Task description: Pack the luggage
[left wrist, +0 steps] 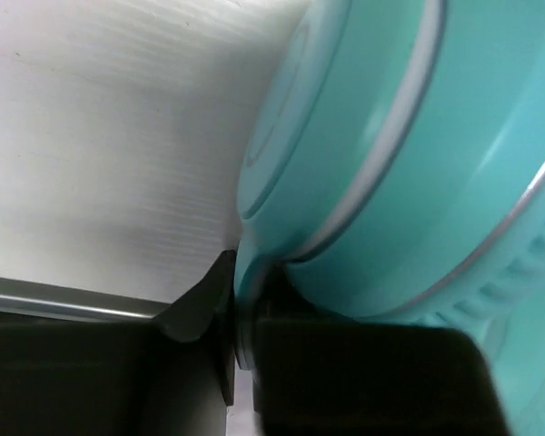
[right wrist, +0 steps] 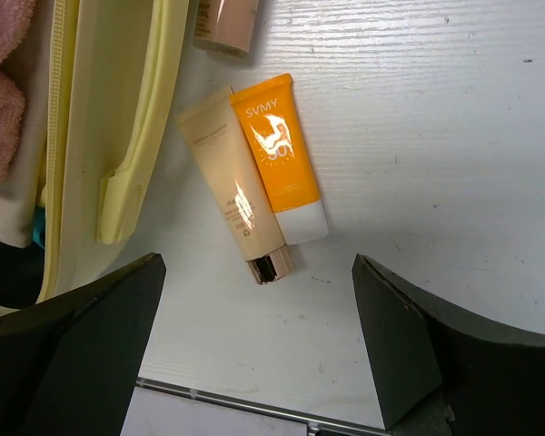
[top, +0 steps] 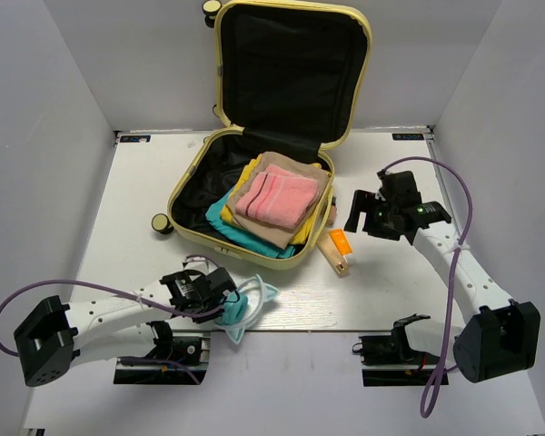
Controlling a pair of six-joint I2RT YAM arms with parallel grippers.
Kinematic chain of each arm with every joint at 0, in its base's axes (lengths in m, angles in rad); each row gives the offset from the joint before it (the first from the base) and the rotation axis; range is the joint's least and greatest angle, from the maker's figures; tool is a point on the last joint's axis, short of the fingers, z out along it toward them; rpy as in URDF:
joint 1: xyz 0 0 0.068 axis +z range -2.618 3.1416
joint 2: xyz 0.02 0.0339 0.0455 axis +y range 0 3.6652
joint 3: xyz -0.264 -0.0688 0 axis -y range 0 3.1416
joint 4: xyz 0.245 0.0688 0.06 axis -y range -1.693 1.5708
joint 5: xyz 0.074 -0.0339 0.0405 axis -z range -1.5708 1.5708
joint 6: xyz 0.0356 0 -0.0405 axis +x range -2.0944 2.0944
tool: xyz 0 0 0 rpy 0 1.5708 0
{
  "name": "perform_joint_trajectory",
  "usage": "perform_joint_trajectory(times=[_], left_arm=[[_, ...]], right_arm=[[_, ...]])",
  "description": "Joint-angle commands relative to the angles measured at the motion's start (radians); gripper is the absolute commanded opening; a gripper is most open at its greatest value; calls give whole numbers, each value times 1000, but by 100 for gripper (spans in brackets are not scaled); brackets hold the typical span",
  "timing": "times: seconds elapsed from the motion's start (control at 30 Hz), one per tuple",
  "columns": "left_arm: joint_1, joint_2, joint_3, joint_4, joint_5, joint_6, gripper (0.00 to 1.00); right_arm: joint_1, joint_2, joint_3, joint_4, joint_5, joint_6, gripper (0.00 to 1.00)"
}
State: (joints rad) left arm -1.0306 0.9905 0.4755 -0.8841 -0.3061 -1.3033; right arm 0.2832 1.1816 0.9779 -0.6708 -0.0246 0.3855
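Observation:
The pale yellow luggage (top: 200, 173) lies open on the table, its lid (top: 291, 68) leaning on the back wall. Inside lie a folded pink towel (top: 274, 198) on beige, yellow and teal clothes. My left gripper (top: 220, 302) is shut on teal headphones (top: 248, 304) near the table's front edge; in the left wrist view the jaws (left wrist: 241, 336) pinch the thin edge of the headphones (left wrist: 409, 154). My right gripper (top: 365, 221) is open and empty, above the table right of the luggage. An orange tube (right wrist: 277, 154) and a beige tube (right wrist: 232, 191) lie ahead of the right gripper (right wrist: 259, 350).
The two tubes lie side by side against the luggage's front right rim (right wrist: 118, 136), the orange tube (top: 340, 242) nearer the back. A third beige tube end (right wrist: 225, 23) shows beyond them. White walls enclose the table on three sides.

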Motion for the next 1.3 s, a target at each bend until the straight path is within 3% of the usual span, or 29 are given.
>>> perform_joint_trajectory(times=[0.0,0.03,0.17,0.3,0.4,0.43,0.53,0.57,0.6,0.63,0.67,0.7,0.77,0.93,1.1,1.17,1.27], left_arm=[[-8,5,44,42,4,41,6],[-26,0,82,25,-19,67,0],[-89,-21,228,-16,-103,286,0],[-141,-4,386,-27,-96,594,0],[-131,81,541,-58,-174,693,0],[-119,103,655,-73,-247,693,0],[36,225,817,-98,-286,714,0],[163,265,880,-89,-272,723,0],[209,284,920,9,-251,739,0],[251,334,931,51,-108,775,0],[348,359,965,126,-50,777,0],[438,384,988,157,99,768,0],[562,509,1101,159,163,743,0],[661,730,1256,123,245,731,0],[767,876,1257,167,322,665,0],[786,896,1259,186,329,656,6],[797,959,1301,146,338,644,47]], right_arm=[[-3,-36,-13,16,20,12,90],[-3,-42,-15,20,20,10,90],[-4,-59,-13,17,78,3,90],[-7,-68,-7,16,97,-10,90],[-6,-65,-5,13,127,-10,90],[-9,-60,-2,8,149,-7,90],[-16,-53,-1,-1,187,7,90],[-19,-48,-1,-4,195,10,90],[-19,-48,-4,-3,198,10,90],[-24,-43,-7,0,201,10,90],[-26,-34,-7,0,206,6,90],[-29,-21,-1,-3,207,6,90],[-32,7,-4,-12,209,1,90],[-33,47,-42,53,39,-129,88],[-19,50,-120,143,-193,-247,85],[-7,59,-127,154,-250,-303,84],[51,69,-143,172,-264,-353,84]])
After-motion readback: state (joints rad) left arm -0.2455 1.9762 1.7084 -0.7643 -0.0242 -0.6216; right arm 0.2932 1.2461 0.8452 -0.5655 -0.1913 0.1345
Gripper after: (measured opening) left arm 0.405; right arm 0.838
